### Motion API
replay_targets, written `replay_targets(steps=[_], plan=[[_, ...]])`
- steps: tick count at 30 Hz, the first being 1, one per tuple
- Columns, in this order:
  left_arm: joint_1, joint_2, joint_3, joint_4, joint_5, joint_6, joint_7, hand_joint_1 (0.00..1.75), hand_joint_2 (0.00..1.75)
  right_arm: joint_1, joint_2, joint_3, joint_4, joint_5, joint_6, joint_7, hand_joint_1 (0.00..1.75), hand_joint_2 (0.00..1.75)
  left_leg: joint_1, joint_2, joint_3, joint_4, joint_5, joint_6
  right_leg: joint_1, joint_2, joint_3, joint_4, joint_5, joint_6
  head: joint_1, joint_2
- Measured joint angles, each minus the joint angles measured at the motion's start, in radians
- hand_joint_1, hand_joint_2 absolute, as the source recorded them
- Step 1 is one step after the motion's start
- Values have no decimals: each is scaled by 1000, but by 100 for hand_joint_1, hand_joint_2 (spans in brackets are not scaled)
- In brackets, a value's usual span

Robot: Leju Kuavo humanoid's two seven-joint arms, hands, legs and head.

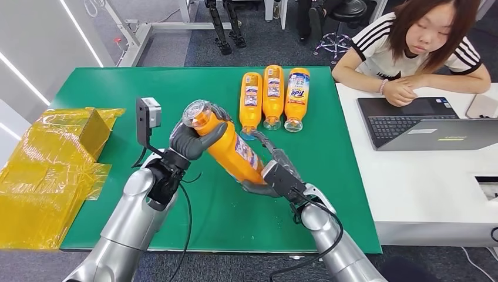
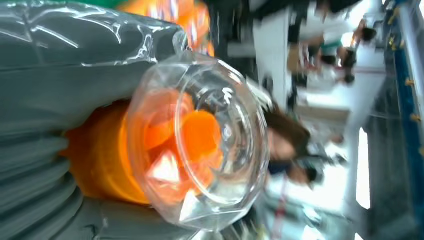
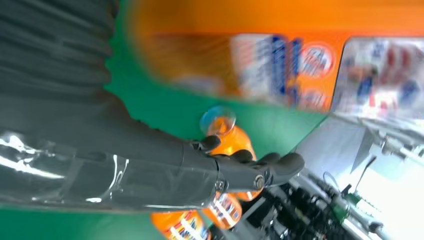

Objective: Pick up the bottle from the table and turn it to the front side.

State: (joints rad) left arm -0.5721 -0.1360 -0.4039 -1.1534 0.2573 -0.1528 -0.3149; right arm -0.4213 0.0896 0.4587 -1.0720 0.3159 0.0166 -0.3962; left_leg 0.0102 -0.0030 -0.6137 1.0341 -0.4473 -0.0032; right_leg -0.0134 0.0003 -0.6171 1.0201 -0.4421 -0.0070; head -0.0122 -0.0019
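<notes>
An orange bottle (image 1: 230, 147) with a clear cap is held tilted above the green table (image 1: 117, 88), cap end up and to the left. My left hand (image 1: 191, 141) grips it just below the cap; the left wrist view shows the cap (image 2: 200, 145) close up beside the grey hand (image 2: 60, 90). My right hand (image 1: 276, 173) is at the bottle's lower end, its fingers stretched straight along the far side and its thumb under the base, not closed around it. The right wrist view has the blurred labelled bottle (image 3: 260, 55) just past the extended fingers (image 3: 250, 170).
Three more orange bottles (image 1: 273, 94) lie side by side at the table's far right, caps toward me. Crumpled yellow wrapping (image 1: 59, 158) covers the left edge. A person (image 1: 423, 41) sits at a white desk (image 1: 423, 194) with a laptop (image 1: 423, 126) on the right.
</notes>
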Motion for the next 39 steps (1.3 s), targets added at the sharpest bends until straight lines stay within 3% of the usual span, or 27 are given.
replay_targets(steps=[4,10,13,17,25,32,39], plan=[[-43,43,0,23,-332,154,-47,175,175,29,-21,-13,-39,-2,1,1,0,175,0,1,0,0,0,0,0,0,0,0,0,0,0,0],[-110,123,-14,54,-811,373,-36,175,175,80,-61,-28,-130,11,0,0,0,175,0,1,0,0,0,0,0,1,-1,1,0,0,0,0],[-128,165,-39,62,-1047,475,8,175,175,116,-82,-34,-192,13,-1,-1,0,175,0,1,0,0,0,0,0,1,-1,0,0,0,0,0],[-137,224,-89,68,-1468,585,139,175,175,168,-105,-45,-261,24,-15,-16,0,175,0,1,0,0,0,0,0,1,-1,0,0,0,0,0],[-138,286,-176,103,-1806,518,293,175,175,244,-124,-70,-341,37,-54,-32,0,175,0,1,0,0,0,0,0,1,-1,0,0,0,0,0],[-126,324,-232,200,-1822,404,323,175,175,334,-132,-124,-417,44,-74,-32,0,175,0,2,0,0,-1,-1,0,2,-1,0,0,0,0,0],[-61,355,-239,335,-1823,301,361,175,175,398,-134,-161,-459,61,-73,-31,0,175,0,3,0,-1,-2,-2,0,3,-1,0,-1,0,0,0]])
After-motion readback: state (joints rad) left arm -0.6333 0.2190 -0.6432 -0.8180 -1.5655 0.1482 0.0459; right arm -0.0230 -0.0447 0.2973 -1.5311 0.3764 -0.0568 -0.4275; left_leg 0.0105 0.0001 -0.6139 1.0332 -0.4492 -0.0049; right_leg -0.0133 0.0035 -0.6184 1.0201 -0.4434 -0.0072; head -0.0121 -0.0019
